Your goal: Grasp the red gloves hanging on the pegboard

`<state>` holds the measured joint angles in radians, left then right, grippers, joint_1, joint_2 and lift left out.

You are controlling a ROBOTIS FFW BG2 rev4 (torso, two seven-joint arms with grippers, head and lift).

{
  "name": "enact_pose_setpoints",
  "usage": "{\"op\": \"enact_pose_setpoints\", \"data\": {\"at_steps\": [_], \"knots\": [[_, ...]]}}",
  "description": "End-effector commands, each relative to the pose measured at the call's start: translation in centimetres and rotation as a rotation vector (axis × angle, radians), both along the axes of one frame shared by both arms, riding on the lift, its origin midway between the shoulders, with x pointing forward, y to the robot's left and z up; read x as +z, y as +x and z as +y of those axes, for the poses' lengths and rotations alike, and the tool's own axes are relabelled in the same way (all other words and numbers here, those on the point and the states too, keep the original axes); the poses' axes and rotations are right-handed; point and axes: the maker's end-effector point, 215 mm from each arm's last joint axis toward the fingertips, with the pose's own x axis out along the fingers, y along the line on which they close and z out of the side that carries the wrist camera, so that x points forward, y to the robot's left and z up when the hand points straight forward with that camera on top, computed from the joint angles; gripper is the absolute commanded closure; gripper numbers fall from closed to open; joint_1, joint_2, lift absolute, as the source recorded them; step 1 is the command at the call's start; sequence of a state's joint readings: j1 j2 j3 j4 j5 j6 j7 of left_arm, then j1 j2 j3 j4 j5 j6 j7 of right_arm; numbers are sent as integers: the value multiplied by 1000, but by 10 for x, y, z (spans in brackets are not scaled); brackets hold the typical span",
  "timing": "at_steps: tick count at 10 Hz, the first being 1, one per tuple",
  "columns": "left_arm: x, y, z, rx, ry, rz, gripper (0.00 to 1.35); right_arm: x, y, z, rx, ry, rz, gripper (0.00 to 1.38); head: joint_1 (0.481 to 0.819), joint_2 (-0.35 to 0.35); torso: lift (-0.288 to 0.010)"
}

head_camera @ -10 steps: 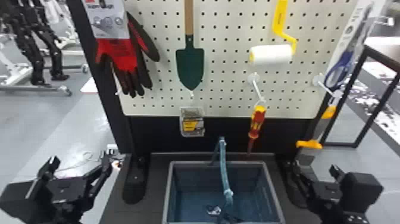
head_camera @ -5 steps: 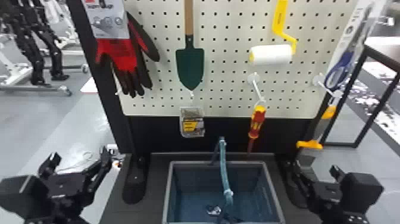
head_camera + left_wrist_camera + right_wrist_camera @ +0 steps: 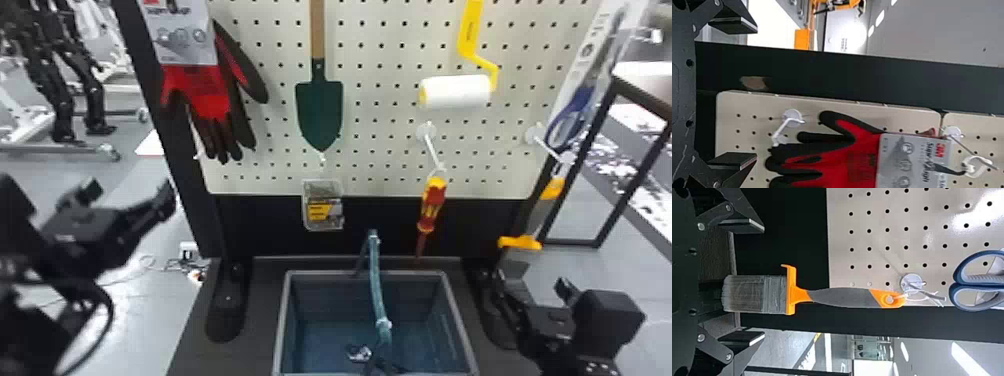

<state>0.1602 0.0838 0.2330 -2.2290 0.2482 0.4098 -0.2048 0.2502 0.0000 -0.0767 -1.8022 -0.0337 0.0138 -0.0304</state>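
Our left gripper (image 3: 125, 200), spread wide, sits below and left of the gloves (image 3: 210, 100); our right gripper (image 3: 535, 295) waits low, also spread.

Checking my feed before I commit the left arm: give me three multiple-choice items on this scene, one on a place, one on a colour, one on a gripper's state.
1. Where on the pegboard do the red gloves hang, in the head view?
A. Far right edge.
B. Top left, left of the green trowel.
C. Low centre.

2. What colour is the handle of the paint roller?
A. Blue.
B. Red.
C. Yellow.

3. How is the left gripper?
A. Open and empty, apart from the gloves.
B. Shut on the gloves.
C. Shut, holding nothing.

Answers: B, the gloves hang at the board's upper left corner beside the trowel; C, the bent handle above the white roller is yellow; A, the left wrist view shows its fingers wide apart with nothing between them.
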Motion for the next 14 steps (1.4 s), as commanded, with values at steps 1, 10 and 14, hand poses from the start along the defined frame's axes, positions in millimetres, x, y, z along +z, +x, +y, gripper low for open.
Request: {"op": "enact_pose_setpoints", "data": {"at_steps": [1,10,14], "knots": [[33,7,14,-21,11,2,162,0,1,0,1,1,0,323,549,0,-100],[158,21,36,-312,-25,-209,153,6,8,2,4,-8,-10,323,549,0,-100],[153,53,22,-494,-44,-164,159,9,9,2,4,-8,-16,323,549,0,-100]]}}
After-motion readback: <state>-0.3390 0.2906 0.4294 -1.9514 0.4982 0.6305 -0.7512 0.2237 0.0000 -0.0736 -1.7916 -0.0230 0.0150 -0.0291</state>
